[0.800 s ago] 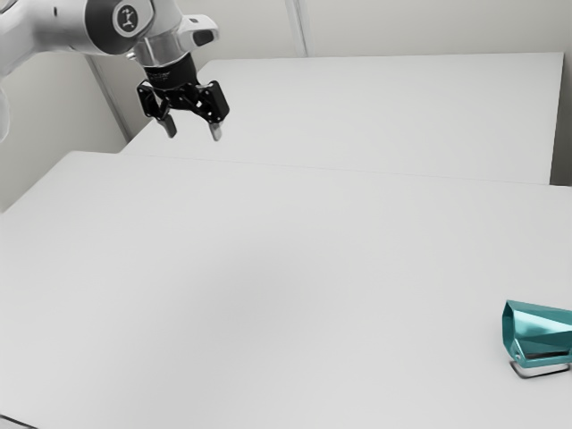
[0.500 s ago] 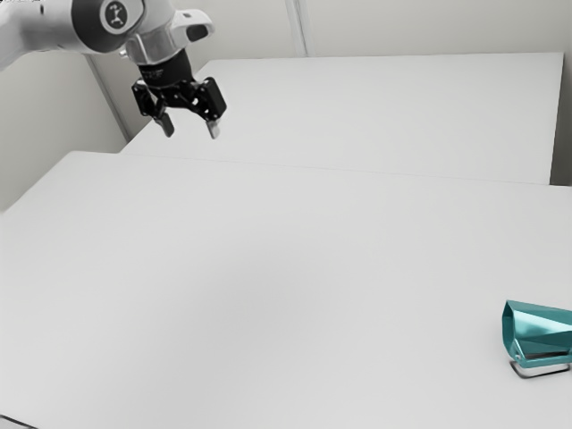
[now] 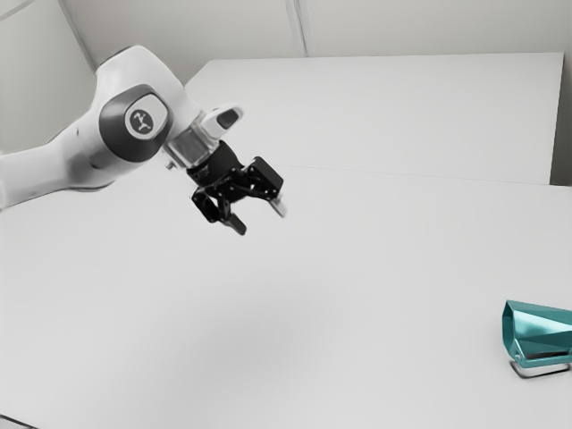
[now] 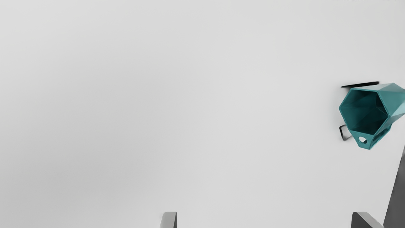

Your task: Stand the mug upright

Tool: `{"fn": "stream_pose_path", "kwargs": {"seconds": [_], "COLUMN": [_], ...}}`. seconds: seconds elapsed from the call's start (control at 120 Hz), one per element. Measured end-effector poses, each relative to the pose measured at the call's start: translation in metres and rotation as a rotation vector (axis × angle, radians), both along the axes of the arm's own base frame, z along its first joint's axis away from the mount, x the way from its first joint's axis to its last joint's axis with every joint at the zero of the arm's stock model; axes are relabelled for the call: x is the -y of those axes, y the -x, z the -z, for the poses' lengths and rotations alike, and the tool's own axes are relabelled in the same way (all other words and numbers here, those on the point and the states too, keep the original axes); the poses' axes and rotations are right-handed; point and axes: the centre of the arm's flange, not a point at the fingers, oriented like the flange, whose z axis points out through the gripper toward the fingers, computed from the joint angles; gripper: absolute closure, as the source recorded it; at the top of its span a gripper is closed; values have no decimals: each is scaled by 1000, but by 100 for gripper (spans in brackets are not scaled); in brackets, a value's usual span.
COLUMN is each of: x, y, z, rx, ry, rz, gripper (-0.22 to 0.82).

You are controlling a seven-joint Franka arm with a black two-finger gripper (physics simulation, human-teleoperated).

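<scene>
Sideways, teal mug [image 4: 392,101], wrist view showing inside [image 4: 364,110]

So in the exterior view there's a big plain white table [image 3: 295,340], with another pale flat surface [image 3: 402,107] past a thin seam, roughly toward 1 o'clock. Greyish wall [image 3: 447,22] behind that, with a skinny upright strip [image 3: 298,27] at 12. Also a dark patch [image 3: 563,152] between 2 and 3, plus some thin dark line [image 3: 16,422] near 8, can't tell what.

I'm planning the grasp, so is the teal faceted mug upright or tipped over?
Tipped over: the teal faceted mug lies on its side, its mouth facing the exterior view's left.
</scene>
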Motion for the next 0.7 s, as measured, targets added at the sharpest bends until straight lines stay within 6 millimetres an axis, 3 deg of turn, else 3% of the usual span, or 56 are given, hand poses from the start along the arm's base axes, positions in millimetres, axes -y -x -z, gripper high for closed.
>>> {"fn": "stream_pose_path", "kwargs": {"seconds": [0.208,0.45,0.7], "x": [68,132,193], "y": [4,10,1], "z": [67,125,165], "rx": [-10,-14,56], "ry": [212,360,391], "rz": [-88,-169,-203], "gripper": [0,0,0]}}
